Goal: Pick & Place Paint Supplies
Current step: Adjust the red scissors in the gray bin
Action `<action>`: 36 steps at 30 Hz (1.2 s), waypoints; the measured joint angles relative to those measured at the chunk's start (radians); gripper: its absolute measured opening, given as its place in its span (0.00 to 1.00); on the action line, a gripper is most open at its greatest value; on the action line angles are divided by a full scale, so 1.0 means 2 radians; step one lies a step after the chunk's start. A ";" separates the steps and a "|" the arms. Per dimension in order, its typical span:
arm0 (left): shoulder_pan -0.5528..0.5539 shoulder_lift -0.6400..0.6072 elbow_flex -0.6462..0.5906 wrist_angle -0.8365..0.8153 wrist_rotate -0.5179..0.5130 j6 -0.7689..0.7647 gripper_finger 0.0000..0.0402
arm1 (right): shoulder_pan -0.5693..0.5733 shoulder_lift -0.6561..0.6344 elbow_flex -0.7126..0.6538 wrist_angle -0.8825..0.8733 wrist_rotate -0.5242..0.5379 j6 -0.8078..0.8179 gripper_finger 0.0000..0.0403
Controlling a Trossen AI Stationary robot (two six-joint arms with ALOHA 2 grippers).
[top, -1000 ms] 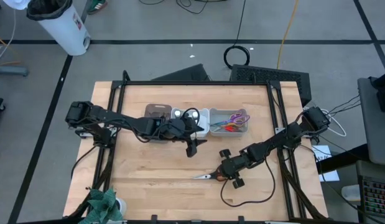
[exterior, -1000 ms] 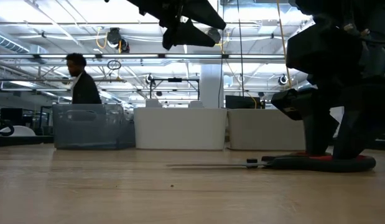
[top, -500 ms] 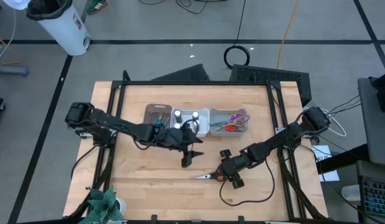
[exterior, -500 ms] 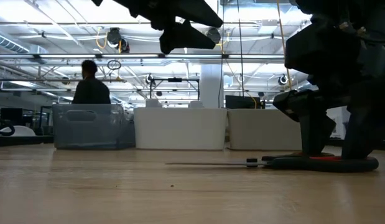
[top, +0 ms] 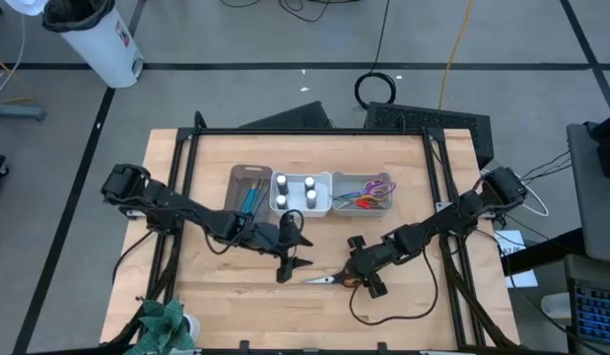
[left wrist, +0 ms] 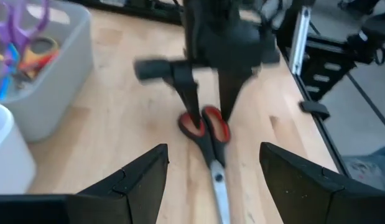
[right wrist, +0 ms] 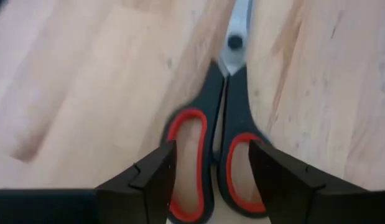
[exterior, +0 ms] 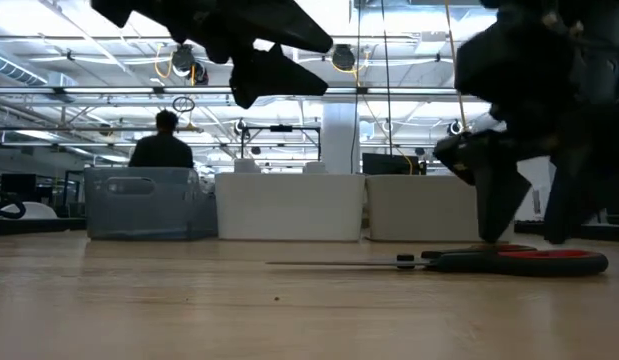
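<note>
Black scissors with red-lined handles point(top: 329, 279) lie flat on the wooden table, blades toward its left edge; they also show in the low view point(exterior: 439, 263). My right gripper point(top: 352, 279) is open and stands over the handles point(right wrist: 217, 155), one finger on either side, pointing down point(exterior: 524, 235). My left gripper point(top: 285, 264) is open and hangs above the table just left of the blade tip point(left wrist: 220, 199), facing the scissors and the right gripper point(left wrist: 208, 106).
Along the far side stand a brown bin point(top: 248, 189) with teal brushes, a white bin point(top: 301, 192) with white-capped bottles and a grey bin point(top: 362, 192) with coloured scissors. A green plant stands at the near left corner. A person point(exterior: 161, 140) stands beyond the table.
My left gripper has swung from beside the white bin toward the table's near edge, ending close to the scissors' blade tip, still open. My right gripper has stayed over the scissors' handles. The scissors have not moved. The person behind has walked to the right.
</note>
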 joint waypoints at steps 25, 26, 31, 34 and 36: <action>-0.011 0.000 -0.007 -0.002 -0.004 0.013 0.65 | -0.154 -0.139 0.001 -0.047 0.246 -0.056 0.40; -0.011 0.000 -0.007 -0.002 -0.004 0.013 0.65 | -0.162 -0.131 0.001 -0.042 0.246 -0.056 0.40; -0.011 0.000 -0.007 -0.003 -0.004 0.014 0.65 | -0.195 -0.103 0.001 -0.029 0.246 -0.056 0.40; -0.011 0.000 -0.007 -0.003 -0.004 0.014 0.65 | -0.210 -0.092 0.001 -0.030 0.219 -0.059 0.39; -0.011 0.000 -0.007 -0.003 -0.004 0.014 0.65 | -0.217 -0.086 0.001 -0.029 0.206 -0.061 0.39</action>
